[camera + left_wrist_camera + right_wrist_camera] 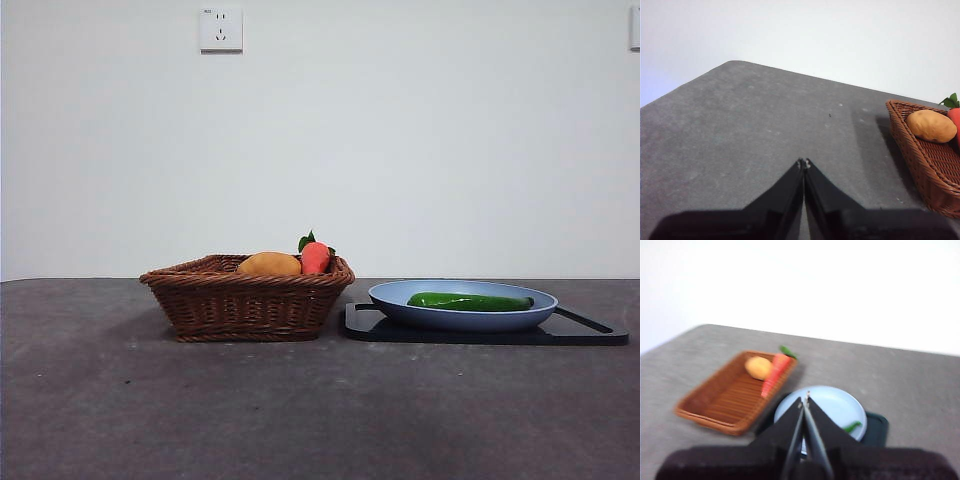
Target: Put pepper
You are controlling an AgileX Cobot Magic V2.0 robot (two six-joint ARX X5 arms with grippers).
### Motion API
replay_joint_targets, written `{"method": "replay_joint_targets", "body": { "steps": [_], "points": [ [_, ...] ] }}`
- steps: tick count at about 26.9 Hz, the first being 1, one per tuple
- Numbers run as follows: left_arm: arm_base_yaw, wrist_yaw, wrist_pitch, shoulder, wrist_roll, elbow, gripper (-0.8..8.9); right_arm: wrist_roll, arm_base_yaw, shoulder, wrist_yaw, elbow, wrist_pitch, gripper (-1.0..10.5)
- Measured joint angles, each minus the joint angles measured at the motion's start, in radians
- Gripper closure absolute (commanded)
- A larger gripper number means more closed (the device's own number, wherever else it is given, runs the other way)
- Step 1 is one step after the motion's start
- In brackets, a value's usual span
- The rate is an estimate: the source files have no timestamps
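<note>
Taking the blue plate (395, 296) as landmark throughout. Table (300, 420): dark grey, bare in front of the plate. Wicker basket (245, 300): just beside the plate, apart from it by a small gap, holding an orange-yellow fruit (268, 264) and an orange-red carrot with green leaves (315, 257). Black tray (590, 330): under the plate, sticking out past it on the side away from the basket.

Pepper (470, 301): lying flat inside the plate, lengthwise, glossy dark green. Only its tip shows in the right wrist view, past the jaws.

Right gripper (805, 399): short of the plate, on the near side, pointing towards it, jaws pressed together, nothing between them. That view is blurred. Left gripper (804, 163): on the far side of the basket from the plate, over bare table, jaws likewise pressed together and empty. Neither arm shows in the front view.

Risks, as judged:
- Jaws must spread before descent; coming down closed would jab the pepper or skid it across the plate.
- Glossy, round skin: an off-centre pinch may let it roll or tip out.
- Shallow rim: a jaw could catch it and shift plate on tray.
- Destination unstated; the basket seems likely, and its fruit and carrot crowd one end.
</note>
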Motion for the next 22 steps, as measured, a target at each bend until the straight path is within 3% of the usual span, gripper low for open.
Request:
{"method": "replay_joint_targets", "body": {
  "steps": [4, 9, 14, 22],
  "points": [
    [0.000, 0.000, 0.000, 0.000, 0.000, 0.000, 8.06, 0.045, 0.000, -0.126, 0.023, -0.239, 0.213, 9.4],
    [0.000, 0.000, 0.000, 0.000, 0.000, 0.000, 8.06, 0.105, 0.001, -0.247, 0.132, -0.468, 0.398, 9.4],
    [0.000, 0.000, 0.000, 0.000, 0.000, 0.000, 8.06, 0.140, 0.001, -0.330, 0.159, -0.648, 0.428, 9.4],
    [0.000, 0.000, 0.000, 0.000, 0.000, 0.000, 8.06, 0.169, 0.001, -0.378, 0.161, -0.743, 0.422, 9.4]
  ]
}}
